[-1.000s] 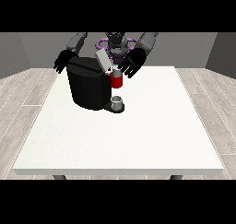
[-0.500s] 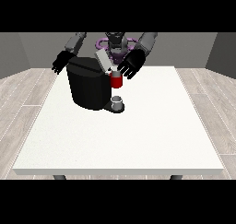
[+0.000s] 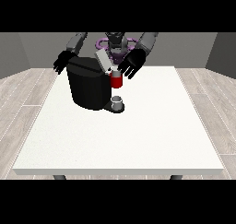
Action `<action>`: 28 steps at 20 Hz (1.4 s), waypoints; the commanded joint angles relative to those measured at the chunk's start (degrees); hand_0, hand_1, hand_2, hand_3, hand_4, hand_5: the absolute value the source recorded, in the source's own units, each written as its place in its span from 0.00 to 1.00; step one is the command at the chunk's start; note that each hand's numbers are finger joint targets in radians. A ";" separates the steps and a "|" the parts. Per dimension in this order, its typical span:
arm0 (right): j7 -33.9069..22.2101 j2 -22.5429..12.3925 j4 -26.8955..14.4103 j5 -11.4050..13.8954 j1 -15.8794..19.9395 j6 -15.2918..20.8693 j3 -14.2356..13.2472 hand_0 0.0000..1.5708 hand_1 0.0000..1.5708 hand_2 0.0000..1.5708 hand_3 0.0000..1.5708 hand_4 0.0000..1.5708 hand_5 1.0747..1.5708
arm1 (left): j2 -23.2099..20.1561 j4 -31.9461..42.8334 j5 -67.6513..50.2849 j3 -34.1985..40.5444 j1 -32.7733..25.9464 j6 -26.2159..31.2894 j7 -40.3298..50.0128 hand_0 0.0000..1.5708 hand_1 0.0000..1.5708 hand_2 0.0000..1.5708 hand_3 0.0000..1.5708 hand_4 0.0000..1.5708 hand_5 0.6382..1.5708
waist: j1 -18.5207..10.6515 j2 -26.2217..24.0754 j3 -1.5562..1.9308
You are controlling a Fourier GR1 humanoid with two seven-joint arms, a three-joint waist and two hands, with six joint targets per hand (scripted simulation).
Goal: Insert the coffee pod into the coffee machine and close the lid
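Reading from the view's left: the hand at the view's left [image 3: 63, 61], fingers spread and holding nothing, hangs behind the top corner of the machine [image 3: 89, 84], near it; contact cannot be told. The machine, a black block, stands toward the far left part of the table [image 3: 138, 135]. Its lid [image 3: 103, 60], a grey flap, is tilted up at the top right. Below the lid sits a red piece [image 3: 116, 81], taken to be the pod or its holder at the brew head; which one cannot be told. A small grey cup [image 3: 117, 101] stands on the base under it. The hand at the view's right [image 3: 131, 64], fingers holding the pod, hovers just beside the lid and above the red piece. Judged step: placing the pod at the brew head. To do it well, seat the pod squarely in its holder and then open the fingers, keeping the other hand ready to steady the body so the machine does not slide.
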State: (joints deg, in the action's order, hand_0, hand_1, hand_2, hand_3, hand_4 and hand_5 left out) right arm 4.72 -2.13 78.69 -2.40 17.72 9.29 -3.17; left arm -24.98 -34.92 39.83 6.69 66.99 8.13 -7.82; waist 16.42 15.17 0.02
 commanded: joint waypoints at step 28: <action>3.09 0.06 -2.96 -2.07 -5.77 -1.14 -1.97 0.00 0.00 0.00 0.00 0.28 1.00 | 0.54 -2.14 1.50 -1.13 -4.89 6.97 -2.25 0.00 0.00 0.00 0.00 0.00 1.00 | -5.05 -8.74 -0.01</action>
State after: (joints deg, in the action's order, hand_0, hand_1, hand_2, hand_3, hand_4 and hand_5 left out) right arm 6.57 -2.05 75.76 -3.25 13.95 9.31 -4.60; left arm -23.69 -36.74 43.13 4.07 63.65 13.03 -8.76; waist 12.58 8.49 0.02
